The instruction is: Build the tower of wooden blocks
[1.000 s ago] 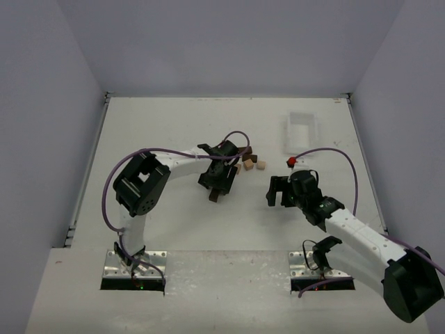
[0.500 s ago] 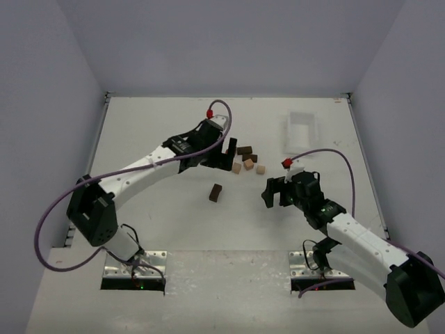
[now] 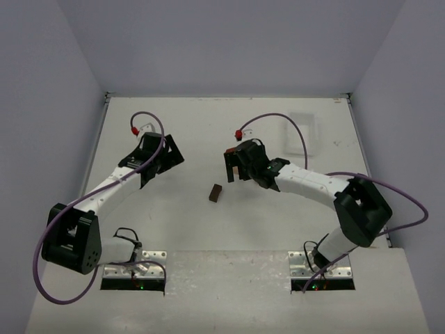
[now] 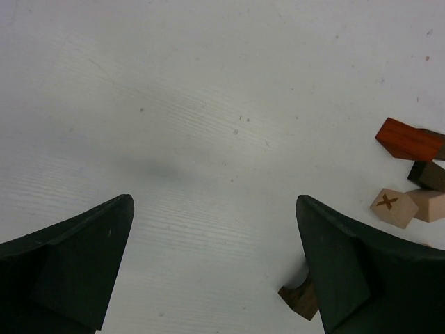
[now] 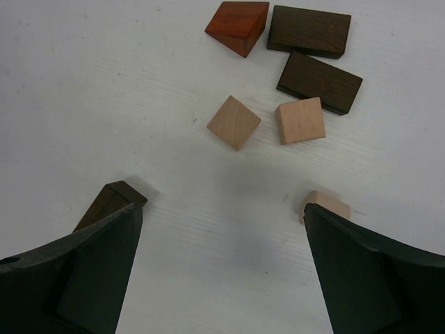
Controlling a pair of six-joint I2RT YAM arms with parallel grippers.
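Observation:
No wood block tower shows in any view; the small wooden blocks lie flat and separate on the white table. In the right wrist view a reddish-brown block, two dark brown blocks and two tan blocks lie ahead of my open right gripper. Another tan block peeks out by its right finger. A lone dark brown block lies nearer the arms. My left gripper is open and empty over bare table, left of the blocks. My right gripper hides the cluster from above.
A white plastic tray stands at the back right, behind the right arm. Purple cables loop over both arms. Grey walls close in the table on three sides.
My left gripper opened, left the dark brown block on the table and swung away to the left. My right arm moved from the right to above the block cluster.

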